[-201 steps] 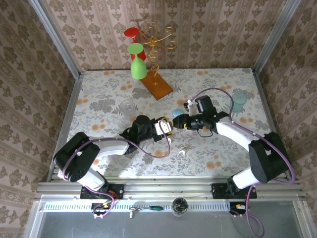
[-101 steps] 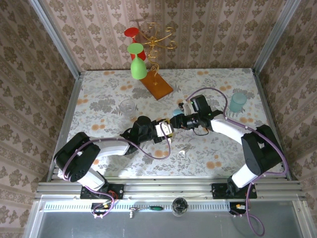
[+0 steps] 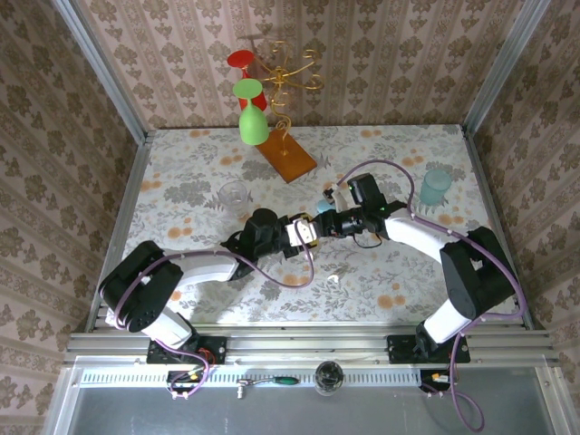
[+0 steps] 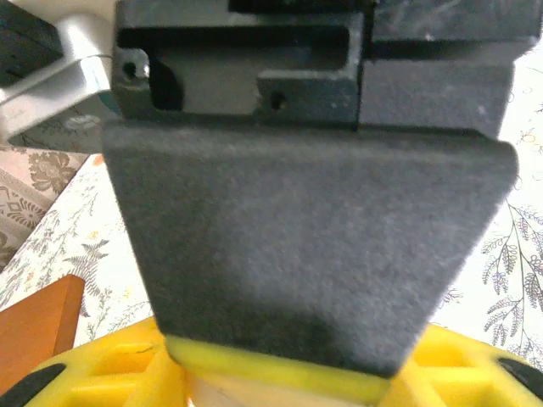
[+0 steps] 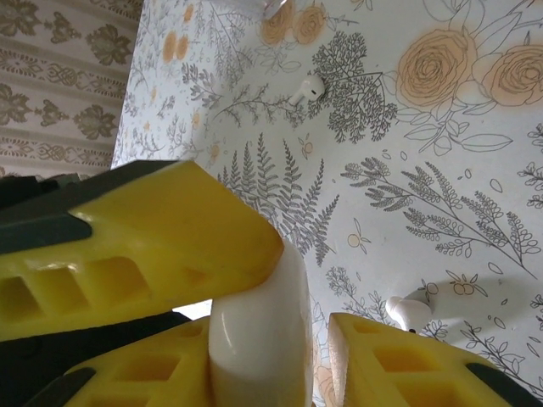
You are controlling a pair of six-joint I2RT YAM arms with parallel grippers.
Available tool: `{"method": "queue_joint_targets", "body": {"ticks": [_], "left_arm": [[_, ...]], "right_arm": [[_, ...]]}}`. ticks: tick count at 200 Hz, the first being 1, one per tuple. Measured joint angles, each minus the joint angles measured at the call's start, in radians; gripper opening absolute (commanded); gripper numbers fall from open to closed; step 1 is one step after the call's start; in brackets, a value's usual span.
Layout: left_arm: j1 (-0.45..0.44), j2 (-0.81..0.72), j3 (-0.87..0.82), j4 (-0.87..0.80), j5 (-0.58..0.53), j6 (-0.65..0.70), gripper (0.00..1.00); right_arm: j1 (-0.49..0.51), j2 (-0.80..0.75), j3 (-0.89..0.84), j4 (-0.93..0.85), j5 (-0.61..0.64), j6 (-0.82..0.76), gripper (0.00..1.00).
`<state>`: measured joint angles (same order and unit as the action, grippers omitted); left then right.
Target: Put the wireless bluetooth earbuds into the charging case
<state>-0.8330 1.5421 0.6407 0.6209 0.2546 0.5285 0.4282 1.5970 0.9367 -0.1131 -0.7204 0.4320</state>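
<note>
My left gripper (image 3: 301, 232) is shut on the white charging case (image 3: 297, 234) mid-table, holding it above the cloth. My right gripper (image 3: 319, 226) has come in from the right. In the right wrist view its jaws straddle the case (image 5: 254, 339): one finger touches it, and a narrow gap shows at the other finger (image 5: 407, 360). Two white earbuds lie on the cloth, one far off (image 5: 307, 86) and one just beyond that finger (image 5: 411, 312). One earbud (image 3: 333, 281) also shows in the top view. In the left wrist view, a dark block hides the case above my yellow fingers (image 4: 85, 373).
A pale blue case (image 3: 323, 207) lies just behind the right gripper. A clear glass (image 3: 234, 193) stands back left and a teal cup (image 3: 437, 188) back right. A wooden stand (image 3: 288, 154) with a gold wire rack carries green and red glasses.
The right gripper has moved left up to the case held by the left gripper, and its jaws have narrowed around it. The left arm has stayed put.
</note>
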Motion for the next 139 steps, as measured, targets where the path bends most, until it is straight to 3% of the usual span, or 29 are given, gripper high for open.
{"method": "queue_joint_targets", "body": {"ticks": [41,79,95,112,139], "left_arm": [[-0.003,0.013,0.002,0.002,-0.004,-0.001,0.48],[-0.003,0.009,0.000,0.021,-0.001,-0.040,0.86],[0.005,-0.008,-0.010,0.029,0.010,-0.078,0.92],[0.023,-0.050,-0.032,0.039,0.049,-0.136,0.93],[0.072,-0.120,-0.040,0.048,0.171,-0.277,0.82]], "right_arm": [[-0.005,-0.001,0.001,-0.005,0.006,-0.041,0.17],[-0.031,-0.090,-0.063,0.050,0.041,-0.042,0.10],[-0.054,-0.153,-0.106,0.102,0.066,-0.043,0.08],[-0.078,-0.233,-0.161,0.173,0.079,-0.045,0.07],[-0.091,-0.331,-0.232,0.309,0.049,-0.054,0.09]]}}
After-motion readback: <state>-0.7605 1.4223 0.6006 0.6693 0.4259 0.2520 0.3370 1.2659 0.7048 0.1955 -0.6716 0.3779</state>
